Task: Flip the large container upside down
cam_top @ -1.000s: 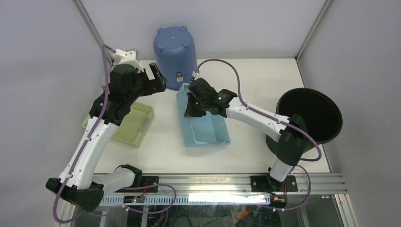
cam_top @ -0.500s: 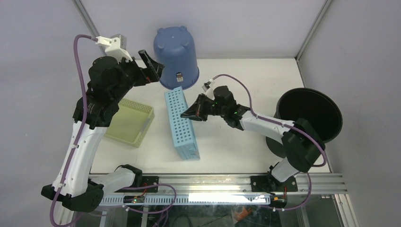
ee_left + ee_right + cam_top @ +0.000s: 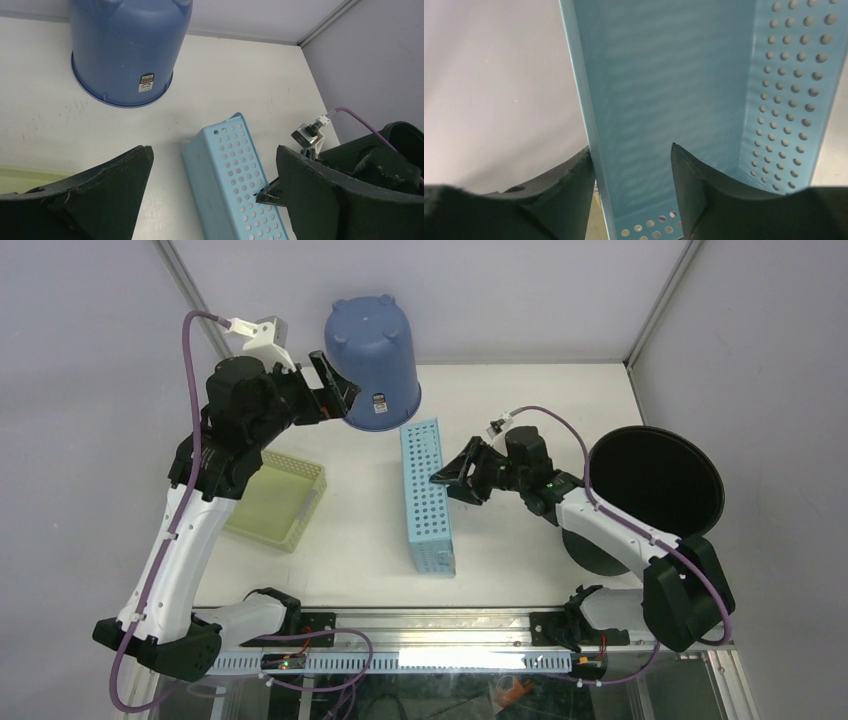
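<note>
The large container is a light blue perforated basket (image 3: 425, 495). It stands on one long side in the middle of the table, with its plain bottom facing left and its opening facing right (image 3: 245, 170). My right gripper (image 3: 441, 480) is at the basket's upper long wall. In the right wrist view the gripper (image 3: 631, 147) straddles that wall (image 3: 664, 75). The left finger (image 3: 569, 175) touches the wall and the other stands clear inside, so the jaws are open. My left gripper (image 3: 338, 390) hangs wide open and empty high at the back left (image 3: 212, 148).
An upside-down blue bucket (image 3: 372, 360) stands at the back, just right of my left gripper (image 3: 125, 45). A black bucket (image 3: 655, 485) sits at the right edge behind my right arm. A pale yellow-green basket (image 3: 275, 505) lies at the left.
The blue basket went from lying flat, opening up, to standing on its side, and shifted right. My right gripper swung right with it and its jaws have parted. My left arm rose toward the bucket.
</note>
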You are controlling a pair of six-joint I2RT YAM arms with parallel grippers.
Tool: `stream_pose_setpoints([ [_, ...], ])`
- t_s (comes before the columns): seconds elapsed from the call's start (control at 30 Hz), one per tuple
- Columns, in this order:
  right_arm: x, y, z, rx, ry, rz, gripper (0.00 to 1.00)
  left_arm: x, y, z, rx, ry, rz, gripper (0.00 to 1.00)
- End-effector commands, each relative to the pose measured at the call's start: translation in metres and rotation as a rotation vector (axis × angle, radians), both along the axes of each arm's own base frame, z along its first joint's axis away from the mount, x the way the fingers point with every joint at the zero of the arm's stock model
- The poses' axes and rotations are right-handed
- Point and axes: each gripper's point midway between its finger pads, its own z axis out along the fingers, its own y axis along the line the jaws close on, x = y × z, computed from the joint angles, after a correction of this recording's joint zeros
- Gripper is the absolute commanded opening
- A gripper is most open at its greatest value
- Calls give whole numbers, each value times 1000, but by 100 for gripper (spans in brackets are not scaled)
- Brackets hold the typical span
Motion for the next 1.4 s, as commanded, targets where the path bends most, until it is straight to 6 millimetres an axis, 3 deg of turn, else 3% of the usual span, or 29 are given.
stream_pose_setpoints([
  [0.0, 1, -21, -6, -184, -40, -15, 60, 4, -7, -3, -22, 2, -35, 99],
  [0.2, 11, -21, 29, -243, -149, -6, 66, 2, -26, -67, -58, 210, -86, 99],
  [0.33, 12, -18, 48, -369, -243, 30, 77, -9, -35, -108, -115, 330, -106, 99],
  [0.43, 7, -12, 55, -524, -306, 61, 77, -17, -34, -134, -126, 389, -96, 99],
  [0.57, 8, -20, 48, -811, -341, 53, 69, -28, -36, -174, -120, 496, -107, 99],
  [0.7, 13, -34, 48, -935, -366, 7, 54, -38, -42, -208, -137, 574, -138, 99],
  [0.83, 13, -37, 49, -955, -378, -8, 40, -42, -49, -225, -168, 606, -165, 99],
  [1.07, 9, -29, 60, -911, -403, -7, 31, -43, -52, -237, -169, 630, -185, 99],
  [1.27, 12, -55, 34, -1024, -343, -39, 29, -40, -53, -233, -159, 609, -195, 99],
  [1.37, 12, -70, 32, -1019, -325, -80, 29, -39, -53, -229, -157, 599, -203, 99],
])
